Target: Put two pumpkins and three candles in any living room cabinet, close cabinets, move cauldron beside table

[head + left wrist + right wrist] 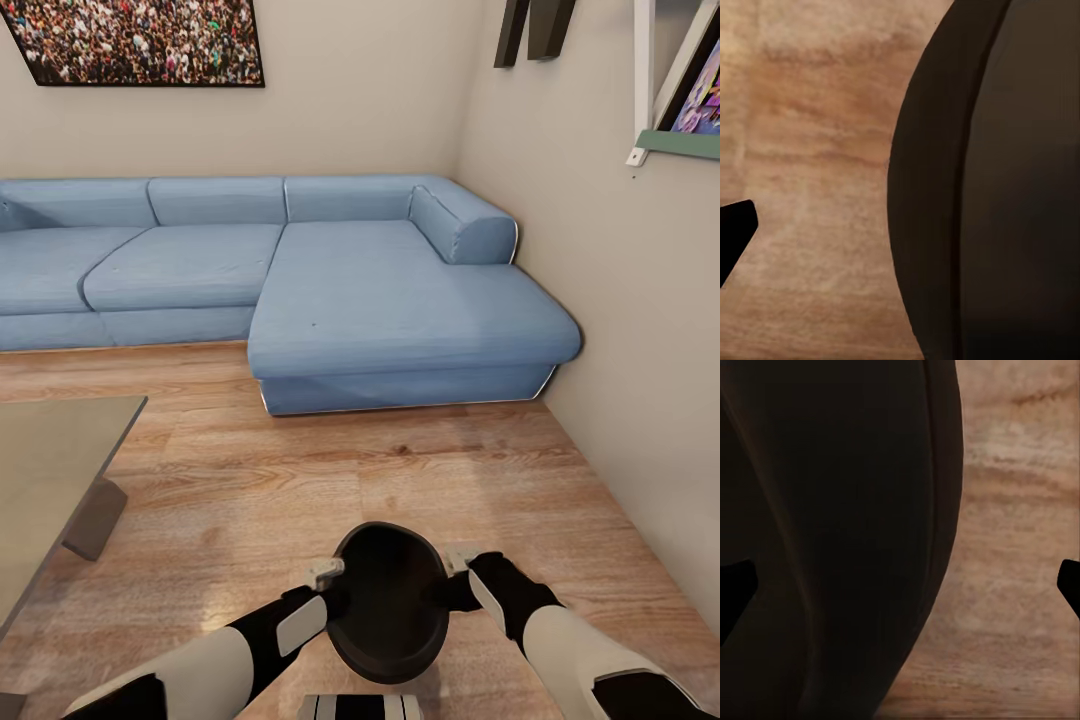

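Head view: squat black round-bellied cauldron [388, 600] is held between both hands above wood-plank floor [300, 470], left gripper [330, 590] w/ jaws clamped on its left-side rim, right gripper [462, 585] clamped opposite. Glossy glass-top coffee table [50, 470] sits off to left gripper's outer side; blue sectional sofa [300, 290] well ahead.

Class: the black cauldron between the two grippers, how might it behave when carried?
The cauldron looks rigid, so it likely keeps its shape. Its round, smooth belly may slip between the left gripper and right gripper. Its wide open mouth suggests it is hollow, probably light.
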`<state>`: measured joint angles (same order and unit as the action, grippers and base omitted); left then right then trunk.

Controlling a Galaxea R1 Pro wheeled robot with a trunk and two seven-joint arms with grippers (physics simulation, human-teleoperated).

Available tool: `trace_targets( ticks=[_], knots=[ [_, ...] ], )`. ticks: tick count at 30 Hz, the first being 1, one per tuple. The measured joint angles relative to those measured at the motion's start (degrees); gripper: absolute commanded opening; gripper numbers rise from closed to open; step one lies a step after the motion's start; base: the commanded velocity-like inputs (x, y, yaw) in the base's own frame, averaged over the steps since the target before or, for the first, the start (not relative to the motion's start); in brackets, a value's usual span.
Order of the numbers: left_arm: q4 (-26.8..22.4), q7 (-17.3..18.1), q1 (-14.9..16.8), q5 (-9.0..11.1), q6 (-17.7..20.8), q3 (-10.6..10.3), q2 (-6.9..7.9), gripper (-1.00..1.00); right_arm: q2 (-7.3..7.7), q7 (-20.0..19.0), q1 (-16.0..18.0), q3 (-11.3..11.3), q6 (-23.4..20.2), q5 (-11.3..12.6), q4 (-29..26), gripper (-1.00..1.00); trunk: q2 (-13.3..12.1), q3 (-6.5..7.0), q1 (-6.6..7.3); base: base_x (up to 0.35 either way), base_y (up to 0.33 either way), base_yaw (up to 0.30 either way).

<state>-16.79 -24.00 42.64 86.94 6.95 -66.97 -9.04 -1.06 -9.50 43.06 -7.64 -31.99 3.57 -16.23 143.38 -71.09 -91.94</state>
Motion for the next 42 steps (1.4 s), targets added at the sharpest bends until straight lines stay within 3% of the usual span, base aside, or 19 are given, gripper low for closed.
trace_targets(
  ticks=[1, 2, 6, 9, 12, 20, 31, 42],
  knots=[
    [0.1, 0.0, -0.01, 0.0, 0.03, 0.0, 0.0, -1.0, 0.0, 0.0, 0.0, 0.0, 0.0, -0.02, 0.15, 1.0, 0.0, 0.0, 0.0, 0.0, 0.0, 0.0],
    [0.13, 0.0, 0.0, -0.09, 0.1, -0.03, -0.01, -1.0, 0.0, 0.0, 0.0, 0.0, 0.0, -0.03, 0.26, -1.0, 0.0, 0.0, 0.0, 0.0, 0.0, 0.0],
    [-0.02, 0.17, 0.01, -0.24, 0.16, 0.0, -0.06, -1.0, -0.02, -0.08, 0.01, 0.19, -0.03, 0.45, 0.41, -1.0, 0.0, 0.0, 0.0, 0.0, 0.0, 0.0],
    [-0.32, -0.2, -0.02, -0.53, -0.01, 0.06, 0.07, -1.0, 0.15, 0.6, 0.02, -0.21, 1.04, -2.68, 0.46, -1.0, 0.0, 0.0, 0.0, 0.0, 0.0, 0.0],
    [-0.51, 0.0, 0.0, -0.3, -0.08, 0.04, 0.11, -1.0, 0.05, 0.4, 0.03, -0.08, 3.66, -1.91, 0.5, -1.0, 0.0, 0.0, 0.0, 0.0, 0.0, 0.0],
    [-0.76, 3.06, 0.07, 0.06, -0.17, 0.1, 0.04, -1.0, 0.0, -0.14, 0.01, 0.23, 4.01, 0.38, 0.44, -1.0, 0.0, 0.0, 0.01, 0.0, 0.0, 0.0],
    [-0.76, 3.45, 0.07, 0.08, -0.13, 0.16, 0.18, -1.0, -0.2, 0.02, 0.03, 0.18, 3.99, -0.52, 0.42, -1.0, 0.0, 0.0, 0.01, 0.0, 0.0, 0.015],
    [-0.78, 3.43, 0.06, 0.31, -0.15, 0.13, 0.24, -1.0, -0.31, 0.03, 0.07, 0.46, 3.77, -0.99, 0.36, -1.0, 0.01, 0.01, 0.01, 0.0, 0.0, 0.264]
  ],
)
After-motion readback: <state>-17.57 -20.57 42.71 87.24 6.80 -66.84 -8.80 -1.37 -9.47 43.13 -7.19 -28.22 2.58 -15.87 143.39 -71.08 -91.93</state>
